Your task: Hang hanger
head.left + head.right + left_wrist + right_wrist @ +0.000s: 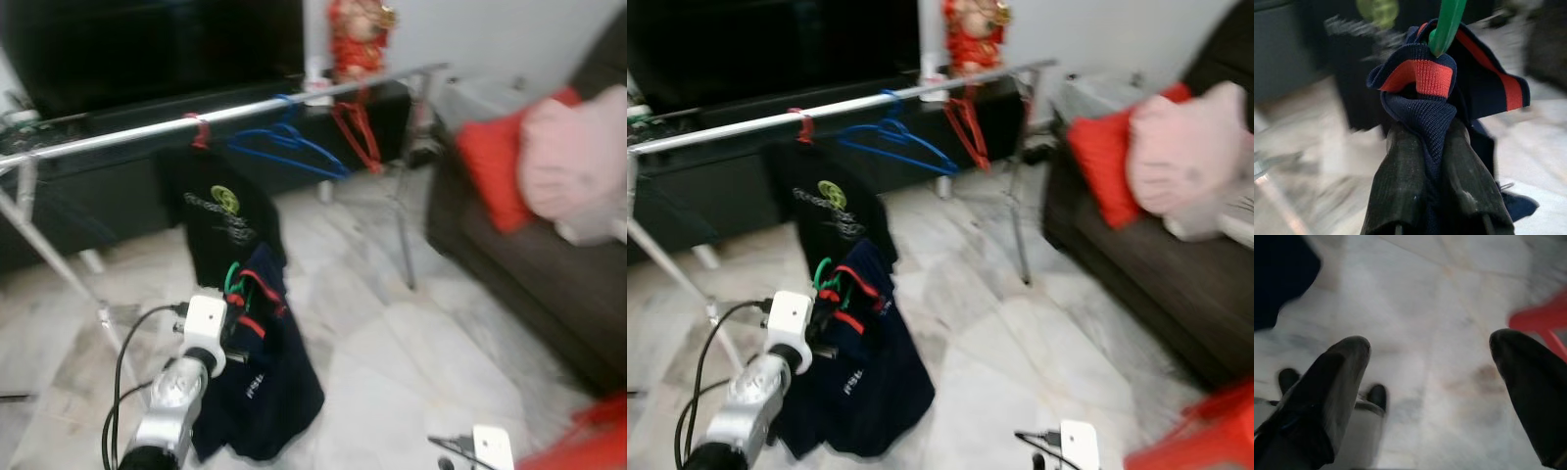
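My left gripper (238,315) is shut on the collar of a navy shirt with red stripes (265,382), which hangs on a green hanger (233,277). In the left wrist view the fingers (1400,186) pinch the navy and red collar (1422,81) just below the green hanger's hook (1445,27). The shirt dangles below and in front of a silver clothes rail (127,133). On that rail hang a black T-shirt (220,211) on a red hanger, a blue hanger (289,147) and another red hanger (358,137). My right gripper (1430,377) is open, low over the marble floor.
A dark sofa (529,255) with a red cushion (490,166) and a pink cushion (568,157) stands at the right. A black TV cabinet (118,186) runs behind the rail. Something red (588,441) sits at the lower right. The rail's legs (402,225) stand on the floor.
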### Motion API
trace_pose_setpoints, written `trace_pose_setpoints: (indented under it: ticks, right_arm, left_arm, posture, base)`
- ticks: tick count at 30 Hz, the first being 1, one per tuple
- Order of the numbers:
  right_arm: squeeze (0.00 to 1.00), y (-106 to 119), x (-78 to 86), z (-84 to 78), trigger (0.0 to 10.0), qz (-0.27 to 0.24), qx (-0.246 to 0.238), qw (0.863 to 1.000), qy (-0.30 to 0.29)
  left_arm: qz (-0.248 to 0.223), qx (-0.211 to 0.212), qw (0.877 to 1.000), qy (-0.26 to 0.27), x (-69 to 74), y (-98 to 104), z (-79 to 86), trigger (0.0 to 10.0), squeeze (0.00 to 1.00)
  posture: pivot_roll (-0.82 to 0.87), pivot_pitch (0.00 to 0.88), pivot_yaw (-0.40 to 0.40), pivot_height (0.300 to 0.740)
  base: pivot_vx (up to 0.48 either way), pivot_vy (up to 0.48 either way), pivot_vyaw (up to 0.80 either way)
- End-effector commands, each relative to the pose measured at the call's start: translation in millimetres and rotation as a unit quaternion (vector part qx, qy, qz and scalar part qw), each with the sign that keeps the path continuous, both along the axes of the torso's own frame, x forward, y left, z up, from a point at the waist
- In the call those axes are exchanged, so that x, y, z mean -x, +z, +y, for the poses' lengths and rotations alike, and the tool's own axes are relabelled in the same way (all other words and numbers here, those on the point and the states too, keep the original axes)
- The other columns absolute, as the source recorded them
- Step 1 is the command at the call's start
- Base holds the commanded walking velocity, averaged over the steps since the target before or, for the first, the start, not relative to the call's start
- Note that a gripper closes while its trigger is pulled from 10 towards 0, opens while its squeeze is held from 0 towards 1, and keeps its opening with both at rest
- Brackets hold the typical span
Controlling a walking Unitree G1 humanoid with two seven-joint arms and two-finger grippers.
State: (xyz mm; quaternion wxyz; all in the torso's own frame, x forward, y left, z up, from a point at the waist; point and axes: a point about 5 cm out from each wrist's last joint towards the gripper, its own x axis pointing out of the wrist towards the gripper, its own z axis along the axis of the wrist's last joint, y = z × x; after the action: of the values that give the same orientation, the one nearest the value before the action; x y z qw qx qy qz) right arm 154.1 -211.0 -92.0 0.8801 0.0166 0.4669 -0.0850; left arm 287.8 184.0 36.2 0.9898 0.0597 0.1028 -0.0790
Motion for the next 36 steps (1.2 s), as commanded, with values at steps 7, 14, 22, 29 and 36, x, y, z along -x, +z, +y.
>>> trace_pose_setpoints:
  ticks: [7, 14, 22, 29, 36]
  right_arm:
    - [0.0, -1, 2.2, -1.3, 10.0, 0.007, 0.0, 1.0, 0.012]
    - [0.0, -1, 3.4, -1.2, 10.0, 0.008, -0.009, 1.0, 0.003]
    - [0.0, -3, 8.8, -4.8, 10.0, 0.019, -0.011, 1.0, -0.001]
    - [0.0, -3, 10.8, -7.0, 10.0, 0.023, -0.013, 1.0, 0.005]
    - [0.0, -3, 10.8, -7.9, 10.0, 0.023, -0.005, 0.999, 0.023]
  left_arm:
    - [-0.01, 0.004, 1.0, 0.008, -3.2, 5, -2.9, 10.0, 0.0]
    - [-0.002, -0.004, 1.0, -0.005, -2.8, 3, -7.6, 10.0, 0.0]
    - [0.015, 0.001, 0.999, -0.033, 2.5, -4, -16.7, 10.0, 0.0]
    - [0.024, -0.012, 0.999, -0.038, 4.8, -8, -19.4, 10.0, 0.0]
    - [0.016, -0.014, 0.999, -0.038, 3.7, -5, -20.6, 10.0, 0.0]
  posture:
    - [-0.13, 0.0, 0.005, 0.74]
    - [-0.13, 0.0, 0.005, 0.74]
    - [-0.13, 0.0, 0.003, 0.74]
    - [-0.13, 0.0, 0.0, 0.74]
    - [-0.13, 0.0, -0.002, 0.74]
  base:
    - [0.48, 0.0, 0.8]
    - [0.452, 0.0, 0.49]
    - [0.077, 0.0, 0.0]
    - [0.0, 0.0, 0.0]
    - [0.0, -0.109, 0.0]
